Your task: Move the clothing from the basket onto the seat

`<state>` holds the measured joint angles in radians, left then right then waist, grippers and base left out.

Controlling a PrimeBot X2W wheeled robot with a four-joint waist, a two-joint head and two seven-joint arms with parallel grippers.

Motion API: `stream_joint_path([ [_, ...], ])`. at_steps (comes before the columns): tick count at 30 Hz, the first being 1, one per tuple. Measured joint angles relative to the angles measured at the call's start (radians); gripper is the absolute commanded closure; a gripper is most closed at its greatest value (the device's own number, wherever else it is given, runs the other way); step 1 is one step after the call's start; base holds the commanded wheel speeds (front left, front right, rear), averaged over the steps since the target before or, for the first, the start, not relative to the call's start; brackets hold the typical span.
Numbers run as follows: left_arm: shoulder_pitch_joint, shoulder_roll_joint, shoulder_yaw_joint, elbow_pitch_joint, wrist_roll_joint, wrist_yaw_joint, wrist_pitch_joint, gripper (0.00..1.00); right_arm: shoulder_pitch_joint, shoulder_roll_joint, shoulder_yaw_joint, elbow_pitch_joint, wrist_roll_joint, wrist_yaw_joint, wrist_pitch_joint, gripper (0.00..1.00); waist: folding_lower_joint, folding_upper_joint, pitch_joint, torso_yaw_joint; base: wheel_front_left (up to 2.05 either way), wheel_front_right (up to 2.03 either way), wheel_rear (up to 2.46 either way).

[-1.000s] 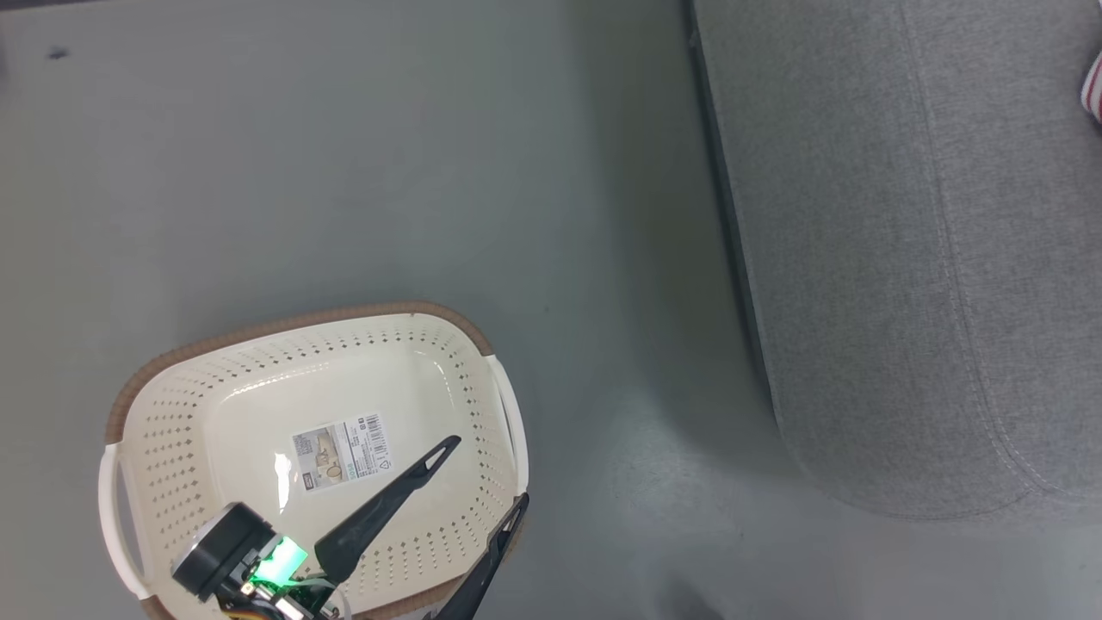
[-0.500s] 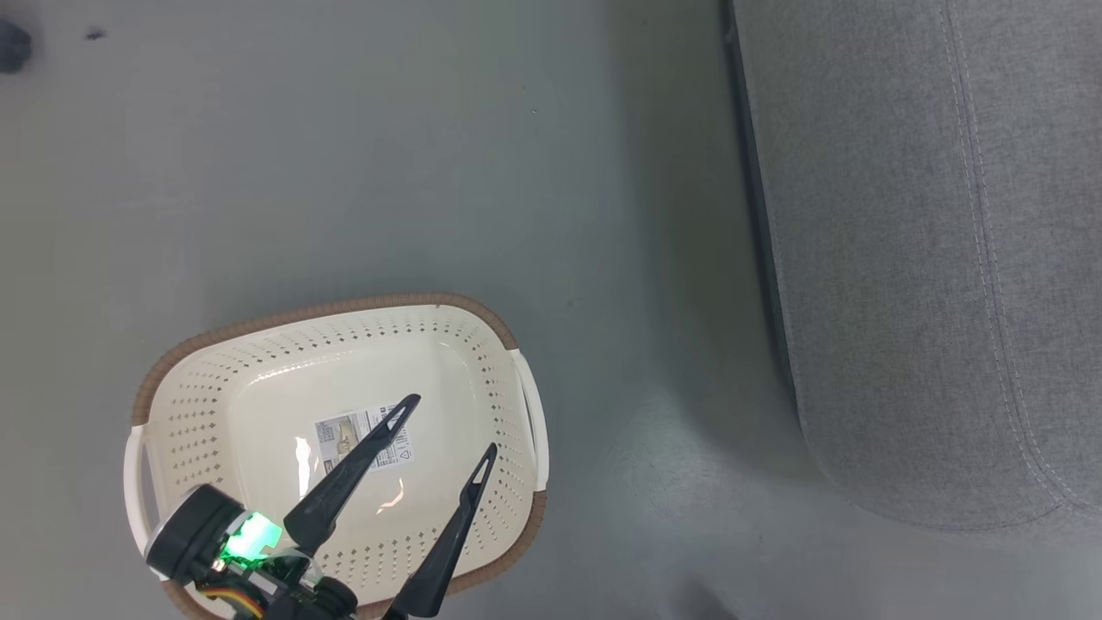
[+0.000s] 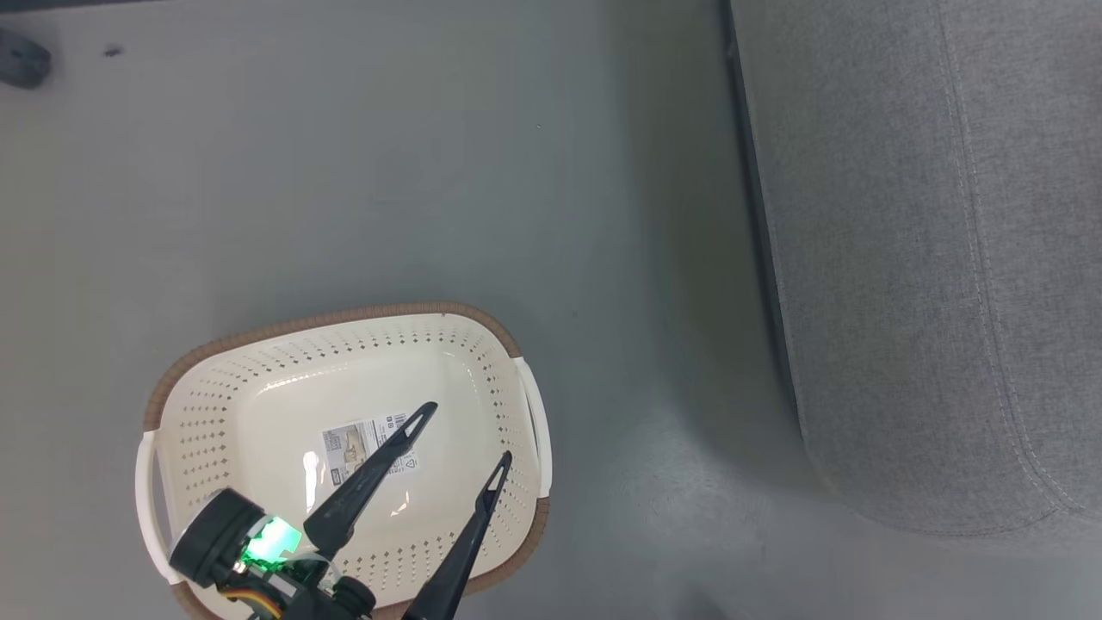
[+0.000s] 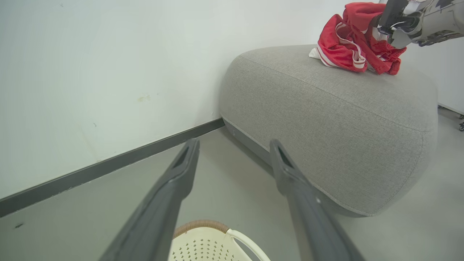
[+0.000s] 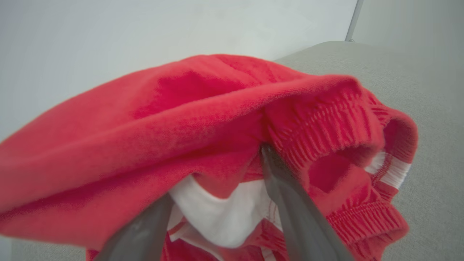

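Red fabric is bunching right over the right hand (image 5: 224,163), and its two dark fingers (image 5: 290,203) are running up into the folds with a white panel lying between them. The tips are buried in the cloth, but that hand is open and not pinching it. Around it the clothing (image 4: 344,47) is lying in a crumpled red heap with striped trim showing, sitting on top of the seat (image 4: 326,108) towards its far side, and the grey woven cushion is spreading out beneath it on every side.

Over to the left hand (image 3: 467,430) now: it is hanging above the basket (image 3: 198,413), fingers spread wide and gripping nothing, a green light glowing at its wrist. Beneath the fingers the basket's pale bottom is showing, with a printed label (image 3: 344,446) stuck near the middle. The brown rim is curving round the far edge, with a white handle at each end.

The basket is standing on the grey floor (image 3: 430,172), well apart from the seat, which is lying off to its right. Behind the seat a pale wall (image 4: 90,72) is rising above a dark skirting strip (image 4: 108,165).
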<state>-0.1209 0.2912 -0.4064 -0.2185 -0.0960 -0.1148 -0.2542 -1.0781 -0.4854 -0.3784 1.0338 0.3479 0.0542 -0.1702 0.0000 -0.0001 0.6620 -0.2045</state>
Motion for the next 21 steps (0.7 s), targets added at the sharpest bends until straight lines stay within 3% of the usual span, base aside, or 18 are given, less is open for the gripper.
stream_joint_path([
  [21, 0.0, -0.064, -0.021, 0.064, -0.001, -0.001, 0.0, 0.0, 0.112, 0.049, 0.113, 0.037, -0.105, 0.026, -0.069, 0.0, -0.0001, 0.0, -0.149, -0.034, 0.0, 0.0, 0.0],
])
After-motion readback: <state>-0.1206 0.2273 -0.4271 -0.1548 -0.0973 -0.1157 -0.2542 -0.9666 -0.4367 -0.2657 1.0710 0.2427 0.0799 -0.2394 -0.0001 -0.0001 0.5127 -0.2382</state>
